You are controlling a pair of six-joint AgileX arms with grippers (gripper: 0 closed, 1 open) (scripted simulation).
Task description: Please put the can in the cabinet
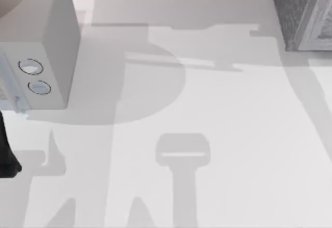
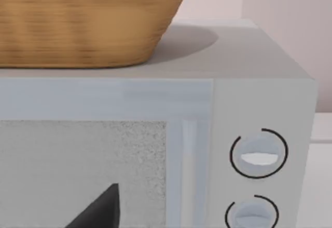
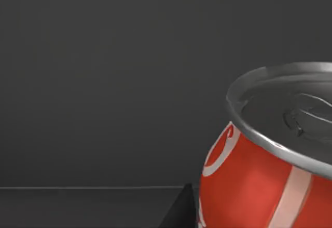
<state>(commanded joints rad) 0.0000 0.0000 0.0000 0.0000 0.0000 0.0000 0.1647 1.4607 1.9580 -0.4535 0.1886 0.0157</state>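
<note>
Whether the right jaws are open or closed cannot be told from these views. Close before the right wrist camera sits the can (image 3: 270, 171), upright, its silver top and red side with white lettering filling the near corner, with plain dark grey walls behind it and a dark floor edge below. Whether anything grips the can cannot be told either.

The left arm (image 1: 8, 155) shows as a dark shape at the desk's left edge; its jaws' state is equally unreadable. Its wrist camera faces the pale grey box (image 2: 259, 98) with two round knobs (image 2: 258, 153), a woven basket (image 2: 88, 20) resting on top.

From above, the cabinet (image 1: 301, 10) stands at the far right corner of the white desk (image 1: 218, 114), and the pale box at the far left.
</note>
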